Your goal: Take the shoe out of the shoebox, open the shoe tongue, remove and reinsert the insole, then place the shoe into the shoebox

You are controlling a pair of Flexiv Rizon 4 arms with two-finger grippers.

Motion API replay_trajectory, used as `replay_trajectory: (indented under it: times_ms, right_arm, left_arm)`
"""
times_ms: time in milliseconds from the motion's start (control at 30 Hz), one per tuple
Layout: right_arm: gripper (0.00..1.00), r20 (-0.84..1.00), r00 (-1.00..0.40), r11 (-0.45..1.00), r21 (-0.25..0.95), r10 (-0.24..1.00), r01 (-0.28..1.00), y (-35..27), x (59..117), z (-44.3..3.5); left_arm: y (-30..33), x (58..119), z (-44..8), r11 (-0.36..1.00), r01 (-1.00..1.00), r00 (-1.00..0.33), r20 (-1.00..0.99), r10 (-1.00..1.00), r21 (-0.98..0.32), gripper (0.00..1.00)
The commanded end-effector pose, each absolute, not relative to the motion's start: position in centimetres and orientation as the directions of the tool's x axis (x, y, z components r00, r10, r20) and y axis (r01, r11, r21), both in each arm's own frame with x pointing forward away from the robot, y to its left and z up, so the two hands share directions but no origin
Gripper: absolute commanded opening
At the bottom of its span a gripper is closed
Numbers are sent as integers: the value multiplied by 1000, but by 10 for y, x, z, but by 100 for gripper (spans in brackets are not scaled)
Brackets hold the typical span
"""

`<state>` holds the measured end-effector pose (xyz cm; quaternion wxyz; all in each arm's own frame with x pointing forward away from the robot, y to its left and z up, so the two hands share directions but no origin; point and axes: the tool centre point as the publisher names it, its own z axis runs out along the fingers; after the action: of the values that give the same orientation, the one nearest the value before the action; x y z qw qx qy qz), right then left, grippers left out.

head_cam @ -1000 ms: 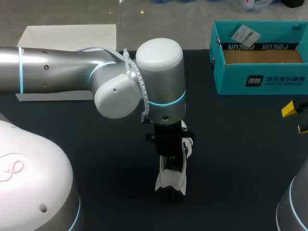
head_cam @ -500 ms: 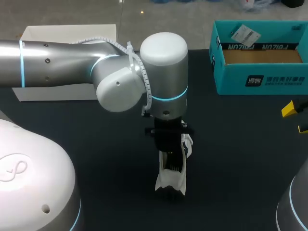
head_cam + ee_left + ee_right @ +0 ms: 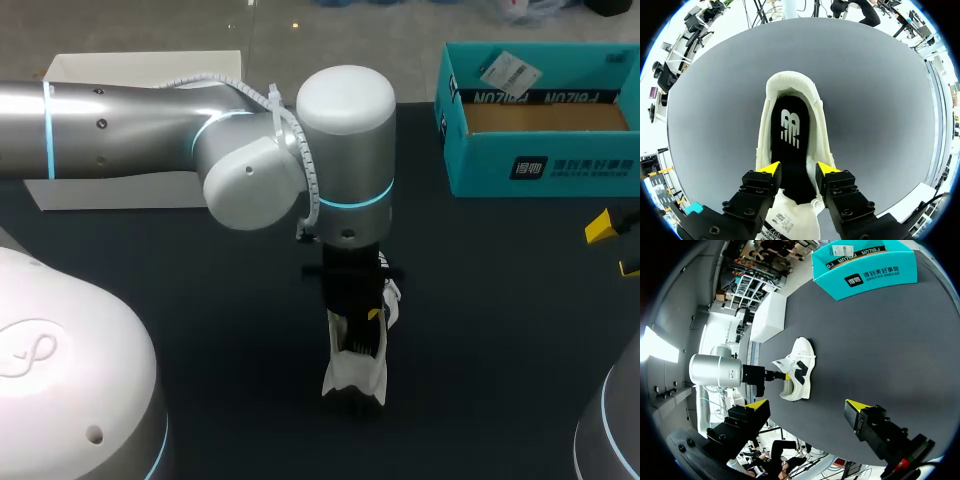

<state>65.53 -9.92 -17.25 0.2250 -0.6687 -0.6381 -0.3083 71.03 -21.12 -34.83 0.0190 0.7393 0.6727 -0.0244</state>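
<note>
Shoe (image 3: 356, 376) half-hidden overhead | wrist view: left hand (image 3: 799, 168) spread above black insole (image 3: 790, 131) | right hand (image 3: 807, 405) spread, well apart

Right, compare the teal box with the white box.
The teal box sits far right, unobstructed; the white box sits far left, partly behind the left arm. The teal box carries print; the white box looks plain. Both are rectangular and stand away from the shoe.

The head view looks down on the surface (image 3: 500, 300) from above. The left wrist view is close over the shoe (image 3: 817, 130); the right wrist view sees it from far.
</note>
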Motion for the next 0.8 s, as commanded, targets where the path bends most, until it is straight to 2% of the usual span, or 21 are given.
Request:
replay_trajectory:
  times_ms: [33, 133, 267, 400, 800]
  right_arm:
    - [100, 699, -4, -87, 95, 715, 992, -99, 654, -173]
    - [100, 699, -4, -87, 95, 715, 992, -99, 654, -173]
    - [100, 699, -4, -87, 95, 715, 992, -99, 654, -173]
    - [100, 699, -4, -87, 95, 715, 992, -99, 654, -173]
    - [100, 699, -4, -87, 95, 715, 992, -99, 654, -173]
  left_arm:
    - [-213, 710, -348, -95, 995, 95, -55, 994, -3, 57]
    - [-213, 710, -348, -96, 995, 96, -55, 994, -4, 59]
    - [-213, 711, -348, -97, 995, 97, -53, 994, -1, 83]
    - [-212, 711, -345, -95, 996, 95, -53, 994, 5, 100]
    - [-209, 714, -331, -73, 997, 74, -50, 996, 35, 100]
